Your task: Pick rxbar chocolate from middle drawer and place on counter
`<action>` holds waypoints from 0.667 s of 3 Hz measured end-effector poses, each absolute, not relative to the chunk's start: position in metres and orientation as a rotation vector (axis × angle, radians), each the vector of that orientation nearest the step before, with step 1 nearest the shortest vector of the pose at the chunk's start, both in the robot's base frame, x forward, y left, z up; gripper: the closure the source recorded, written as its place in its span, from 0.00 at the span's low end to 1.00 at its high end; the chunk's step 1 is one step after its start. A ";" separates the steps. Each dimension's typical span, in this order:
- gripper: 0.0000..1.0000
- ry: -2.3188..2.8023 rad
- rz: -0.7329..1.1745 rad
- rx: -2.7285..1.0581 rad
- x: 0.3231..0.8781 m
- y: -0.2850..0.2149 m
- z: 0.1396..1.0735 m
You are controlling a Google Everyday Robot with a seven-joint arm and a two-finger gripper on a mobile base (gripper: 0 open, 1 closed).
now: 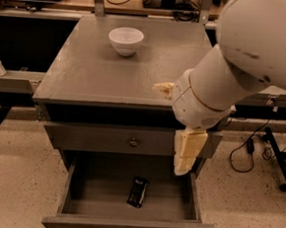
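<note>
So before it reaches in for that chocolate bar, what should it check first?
1. The middle drawer is pulled open: ok.
2. The rxbar chocolate lies flat on the drawer floor, uncovered: ok.
3. The gripper is above the bar: not ok; it hangs before the closed drawer, right of the bar.
4. Way down into the open drawer looks free: ok.
5. The counter has bare room beside the white bowl: ok.

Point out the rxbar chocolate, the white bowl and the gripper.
rxbar chocolate (138, 192): camera view, middle of the black wrapper, on the middle drawer (102, 197) floor.
white bowl (125, 39): camera view, its outer wall, on the counter (96, 75).
gripper (185, 156): camera view, its cream lower part, over the middle drawer's right side.
</note>
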State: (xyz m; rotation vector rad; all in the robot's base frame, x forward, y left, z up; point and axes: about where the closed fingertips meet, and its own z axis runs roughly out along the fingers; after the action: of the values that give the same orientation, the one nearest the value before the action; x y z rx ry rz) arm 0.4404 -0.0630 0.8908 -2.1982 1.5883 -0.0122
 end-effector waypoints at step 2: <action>0.00 1.273 -0.275 -2.650 0.469 -0.064 0.817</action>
State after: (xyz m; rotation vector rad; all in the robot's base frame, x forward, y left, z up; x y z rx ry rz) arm 0.4687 -0.0641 0.8174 -2.6502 1.2726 -0.2753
